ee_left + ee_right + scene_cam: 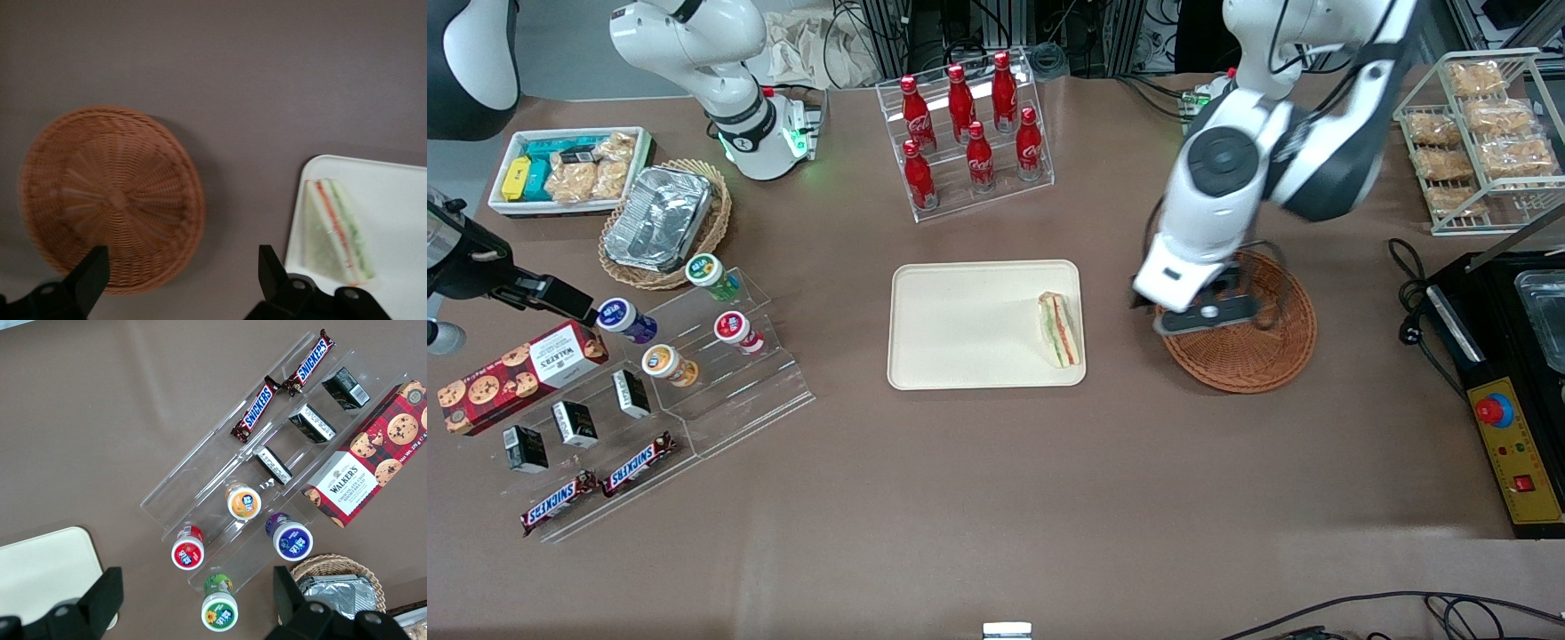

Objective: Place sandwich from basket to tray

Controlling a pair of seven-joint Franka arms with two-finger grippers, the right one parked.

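Your hand [1199,313] hangs with fingers apart and empty above the basket [1254,356], the sandwich [1060,331] lies beside it on the tray [960,329], so lift straight clear.

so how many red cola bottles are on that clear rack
6 red cola bottles on the clear rack: three on the step nearest the camera, three on the step behind. Gripper open above the basket.

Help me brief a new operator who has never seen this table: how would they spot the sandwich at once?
Find the cream tray at the table's middle, nearer the front camera than the red bottles. The sandwich lies on the tray's edge closest to the brown wicker basket, which is below the open pincer. It is the only triangular wedge, white bread with red and green layers.
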